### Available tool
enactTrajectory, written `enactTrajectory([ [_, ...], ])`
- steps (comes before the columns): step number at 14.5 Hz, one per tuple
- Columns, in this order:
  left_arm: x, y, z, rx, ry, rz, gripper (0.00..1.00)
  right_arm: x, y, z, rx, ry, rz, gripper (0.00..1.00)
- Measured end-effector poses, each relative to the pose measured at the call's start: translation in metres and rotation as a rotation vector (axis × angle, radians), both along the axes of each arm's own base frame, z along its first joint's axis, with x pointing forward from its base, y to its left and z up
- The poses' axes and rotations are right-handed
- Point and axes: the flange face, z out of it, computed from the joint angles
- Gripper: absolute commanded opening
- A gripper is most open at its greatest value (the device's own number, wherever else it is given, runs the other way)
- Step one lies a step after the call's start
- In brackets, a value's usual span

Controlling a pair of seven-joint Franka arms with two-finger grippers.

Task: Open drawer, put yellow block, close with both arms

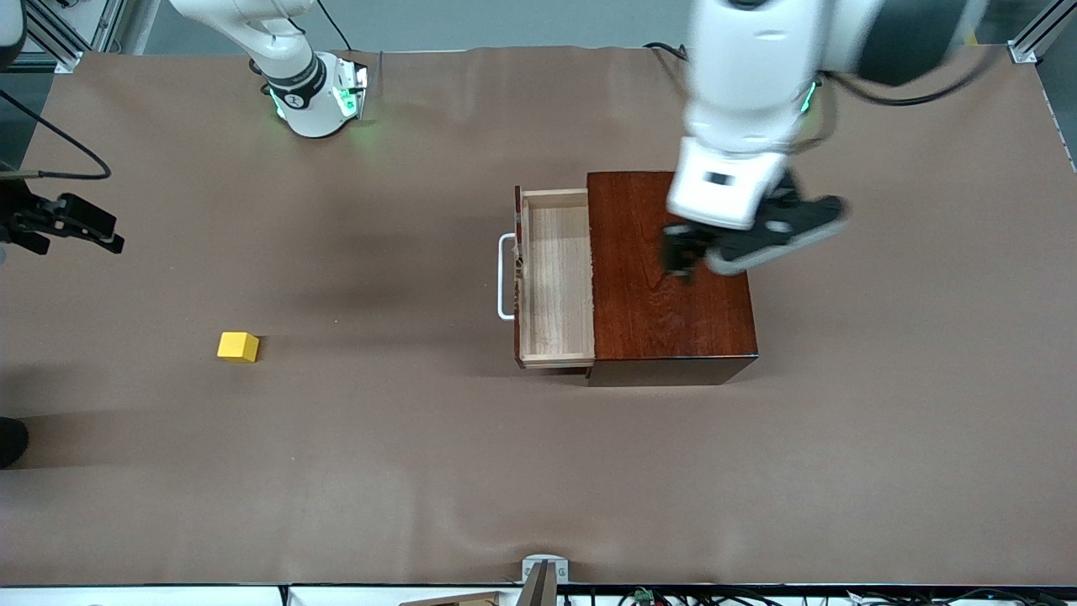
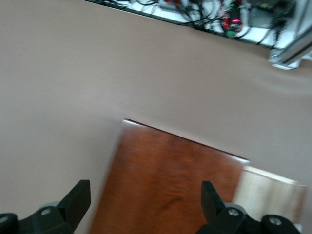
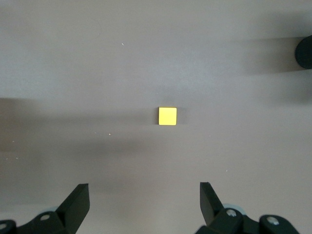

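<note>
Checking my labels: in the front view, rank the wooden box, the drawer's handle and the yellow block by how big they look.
1. Wooden box
2. Handle
3. Yellow block

This is a robotics lab bench, no doubt about it. A plain brown cover (image 1: pixel 538 471) stretches over the whole table, with aluminium frame posts (image 1: pixel 1031 38) standing at its corners. Two white robot arms are bolted on, and the right arm's base (image 1: pixel 324 101) glows green. Loose cables and electronics (image 2: pixel 214 12) crowd the table edge, and a bracket (image 1: pixel 544 576) sits at the edge nearest the front camera.
</note>
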Motion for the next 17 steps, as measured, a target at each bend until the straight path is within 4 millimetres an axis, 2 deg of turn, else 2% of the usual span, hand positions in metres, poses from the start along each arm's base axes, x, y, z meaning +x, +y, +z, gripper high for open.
enactTrajectory([
  [5, 0.022, 0.107, 0.015, 0.014, 0.095, -0.029, 1.00, 0.021, 0.003, -0.034, -0.006, 0.025, 0.005, 1.00],
  [10, 0.025, 0.229, 0.036, -0.094, 0.139, -0.099, 1.00, 0.041, 0.005, -0.067, -0.014, 0.028, 0.006, 1.00],
  [13, 0.017, 0.267, 0.039, -0.095, 0.154, -0.140, 1.00, 0.057, 0.005, -0.095, -0.020, 0.034, 0.007, 1.00],
  [17, 0.011, 0.284, 0.043, -0.099, 0.155, -0.172, 1.00, 0.067, 0.011, -0.114, -0.023, 0.032, 0.017, 1.00],
])
